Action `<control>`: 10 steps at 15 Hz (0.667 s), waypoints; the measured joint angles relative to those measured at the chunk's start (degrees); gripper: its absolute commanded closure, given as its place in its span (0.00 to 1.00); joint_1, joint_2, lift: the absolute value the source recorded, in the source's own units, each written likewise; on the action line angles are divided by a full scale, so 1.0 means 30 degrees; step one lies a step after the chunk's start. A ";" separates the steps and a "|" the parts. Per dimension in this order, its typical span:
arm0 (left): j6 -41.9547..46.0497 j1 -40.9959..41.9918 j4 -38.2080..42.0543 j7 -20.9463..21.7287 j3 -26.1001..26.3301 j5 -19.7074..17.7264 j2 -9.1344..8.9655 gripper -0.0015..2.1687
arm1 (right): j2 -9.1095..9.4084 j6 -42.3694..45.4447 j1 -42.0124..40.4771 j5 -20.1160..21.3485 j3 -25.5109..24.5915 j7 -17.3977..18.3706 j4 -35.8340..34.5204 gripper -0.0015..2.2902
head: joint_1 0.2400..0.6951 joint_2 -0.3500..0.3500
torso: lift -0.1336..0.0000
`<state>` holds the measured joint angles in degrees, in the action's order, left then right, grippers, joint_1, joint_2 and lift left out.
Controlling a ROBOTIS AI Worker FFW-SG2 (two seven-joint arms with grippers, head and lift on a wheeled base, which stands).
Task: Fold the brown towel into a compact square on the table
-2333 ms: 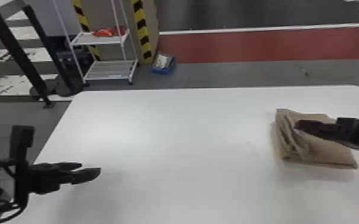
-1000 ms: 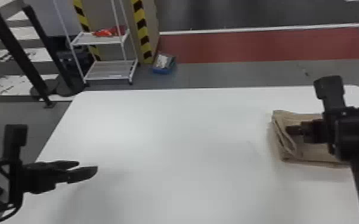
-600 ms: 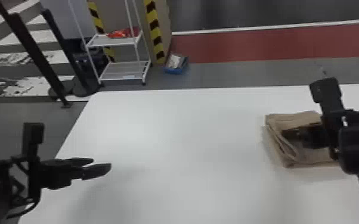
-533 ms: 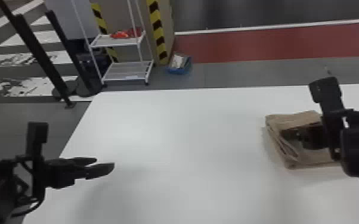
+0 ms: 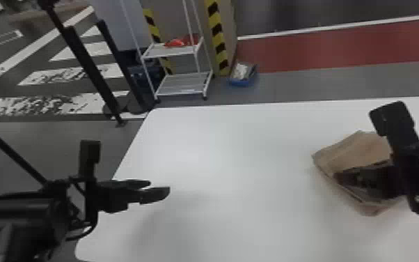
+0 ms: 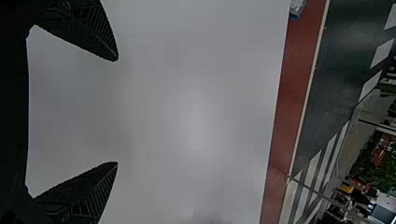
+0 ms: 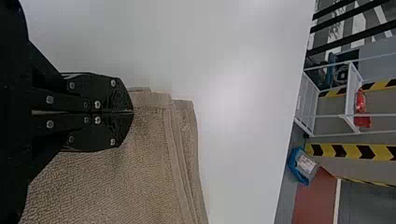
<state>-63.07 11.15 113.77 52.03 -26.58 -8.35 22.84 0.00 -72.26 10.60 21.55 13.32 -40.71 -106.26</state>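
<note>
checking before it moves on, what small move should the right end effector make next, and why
I'd probably lift the right end effector slightly and open it: it is shut at one edge of the brown towel, whose layered edges sit staggered rather than flush, so a fresh grip there might help square them.

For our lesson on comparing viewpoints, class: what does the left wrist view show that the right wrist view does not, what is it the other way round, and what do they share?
Left wrist view: the left gripper, fingers spread wide over bare table, and greenery in the distance.

Right wrist view: the right gripper, fingers together at the brown towel; beyond, a white rack and yellow-and-black stripes.

Both: the white table, the red floor strip and the blue container.
</note>
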 measured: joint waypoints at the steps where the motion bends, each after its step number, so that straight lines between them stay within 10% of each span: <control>1: 0.0000 -0.0013 -0.0001 0.0000 0.0015 0.0000 0.0015 0.04 | 0.0000 -0.0315 -0.0092 -0.0065 -0.0045 -0.0054 -0.0203 0.95 | 1.00 1.00 | 0.08; 10: -0.0056 -0.0553 -0.0037 -0.0031 0.0276 -0.0116 0.0027 0.04 | -0.0003 -0.3444 -0.1760 -0.2150 -0.5955 -0.1033 -0.4896 0.95 | 1.00 0.86 | 0.08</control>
<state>-63.24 9.49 113.66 51.94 -25.75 -8.70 22.93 -0.01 -82.60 5.32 15.10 -4.54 -43.81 -120.95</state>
